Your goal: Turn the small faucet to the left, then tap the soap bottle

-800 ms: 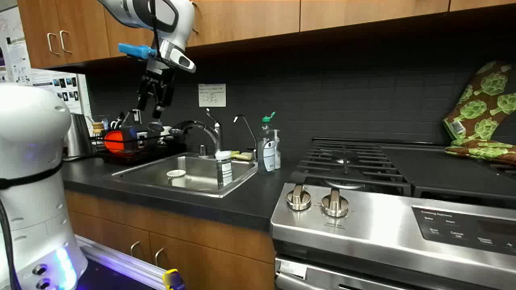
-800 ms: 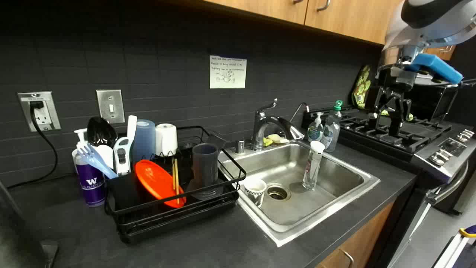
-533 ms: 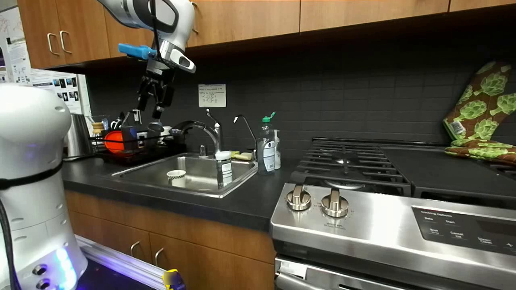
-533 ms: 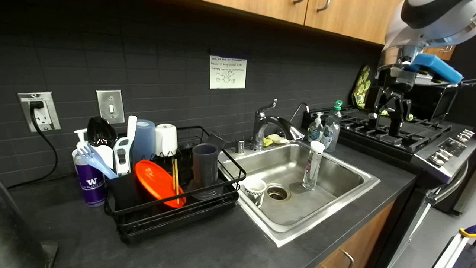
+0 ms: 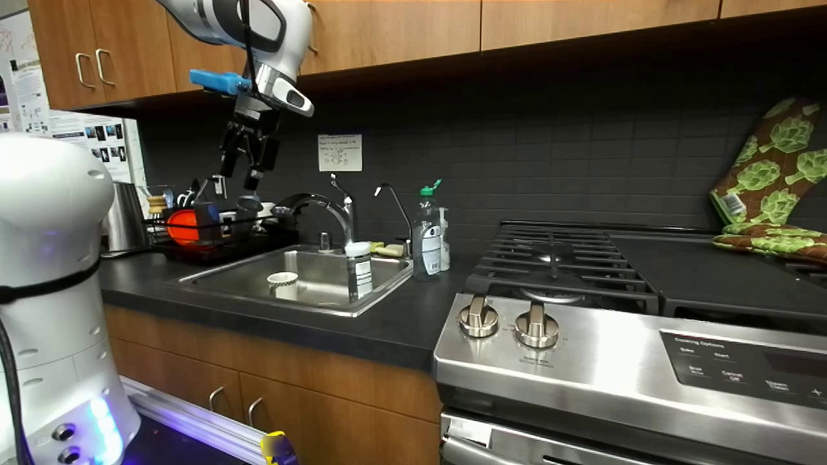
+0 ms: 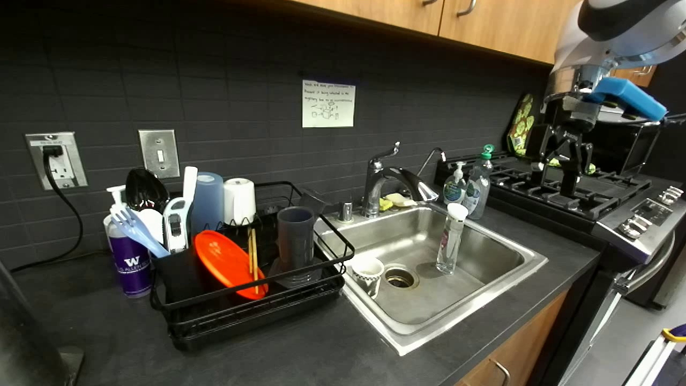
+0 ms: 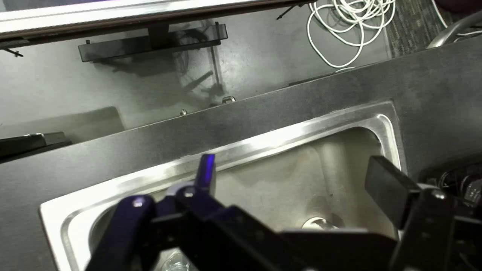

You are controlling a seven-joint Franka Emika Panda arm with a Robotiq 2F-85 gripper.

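Note:
The small faucet is a thin silvery gooseneck spout [image 5: 400, 210] standing at the sink's back corner. Its tip points left toward the main tap in that view. It also shows in an exterior view [image 6: 427, 162], partly behind the main tap. The soap bottle [image 5: 428, 236], translucent with a green top, stands upright on the counter right beside the sink. It also shows in an exterior view [image 6: 481, 179]. My gripper [image 5: 239, 173] is open and empty, high above the sink and apart from both. In the wrist view its wide-open fingers [image 7: 293, 173] frame the sink; faucet and soap bottle are out of view there.
The large main faucet [image 6: 371, 187] arches over the sink [image 6: 514, 279]. In the sink stand a white cup [image 6: 368, 273] and a clear white-capped bottle [image 6: 453, 233]. A pump bottle [image 6: 454, 185] stands beside the soap bottle. A dish rack [image 6: 252, 305] and a stove [image 5: 568, 349] flank the sink.

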